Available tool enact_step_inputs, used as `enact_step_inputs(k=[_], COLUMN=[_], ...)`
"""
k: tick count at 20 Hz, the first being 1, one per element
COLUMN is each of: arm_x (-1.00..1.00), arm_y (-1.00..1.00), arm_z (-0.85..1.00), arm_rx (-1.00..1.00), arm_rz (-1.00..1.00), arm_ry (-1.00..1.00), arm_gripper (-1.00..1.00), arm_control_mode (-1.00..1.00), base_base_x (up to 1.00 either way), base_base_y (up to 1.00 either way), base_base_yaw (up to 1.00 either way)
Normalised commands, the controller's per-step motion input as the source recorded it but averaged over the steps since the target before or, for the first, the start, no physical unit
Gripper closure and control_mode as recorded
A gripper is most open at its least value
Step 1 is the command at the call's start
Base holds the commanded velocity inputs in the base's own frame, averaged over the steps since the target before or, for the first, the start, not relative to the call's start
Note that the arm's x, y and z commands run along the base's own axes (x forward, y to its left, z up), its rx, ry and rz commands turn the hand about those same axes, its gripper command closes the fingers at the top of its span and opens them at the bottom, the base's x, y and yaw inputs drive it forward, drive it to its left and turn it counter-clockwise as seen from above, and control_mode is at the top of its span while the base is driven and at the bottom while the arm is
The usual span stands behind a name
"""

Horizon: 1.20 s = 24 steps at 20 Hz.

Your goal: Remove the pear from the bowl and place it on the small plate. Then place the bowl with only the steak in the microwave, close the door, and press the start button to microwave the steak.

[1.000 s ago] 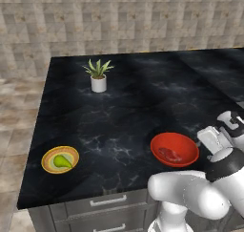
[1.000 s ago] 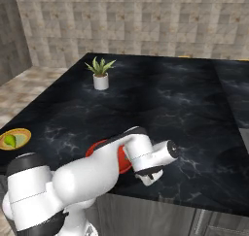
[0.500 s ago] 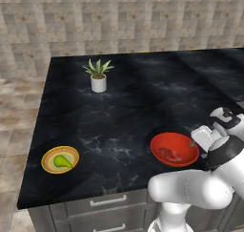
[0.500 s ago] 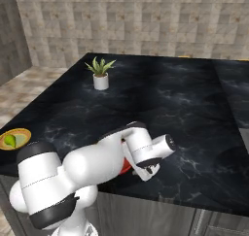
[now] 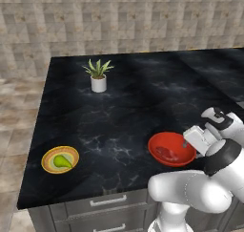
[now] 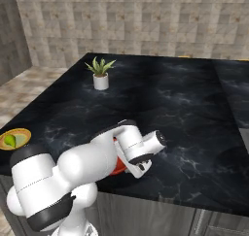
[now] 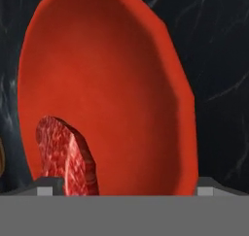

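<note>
Over bowl (image 5: pixel 172 149): pincer (image 5: pixel 187 141) at its right rim, arm folded low.
Pincer state: open.
Steak (image 7: pixel 65 157): inside bowl.
Pear (image 5: pixel 60 161): on small plate (image 5: pixel 60 159).

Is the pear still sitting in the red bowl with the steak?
No, the pear lies on the small plate at the counter's left, and the bowl holds just the steak.

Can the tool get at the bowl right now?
Probably yes. The tool sits at the bowl's rim, only the steak lies inside, and nothing stands between them.
</note>
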Motion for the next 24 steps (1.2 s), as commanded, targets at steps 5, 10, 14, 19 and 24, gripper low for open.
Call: enact_step_inputs(k=[5, 10, 14, 19, 24], arm_x=[0.01, 0.02, 0.00, -0.08, -0.43], arm_y=[0.17, 0.19, 0.09, 0.09, 0.00], arm_z=[-0.05, -0.02, -0.06, -0.03, 0.26], arm_rx=[0.00, 0.00, 0.00, 0.00, 0.00], arm_rz=[0.01, 0.00, 0.00, 0.00, -0.06], arm_ry=[0.00, 0.03, 0.01, 0.02, -0.12], arm_gripper=[1.00, 1.00, 1.00, 1.00, 1.00], arm_control_mode=[-1.00, -1.00, -1.00, -1.00, -1.00], base_base_x=[0.00, 0.00, 0.00, 0.00, 0.00], base_base_y=[0.00, 0.00, 0.00, 0.00, 0.00], base_base_yaw=[0.00, 0.00, 0.00, 0.00, 0.00])
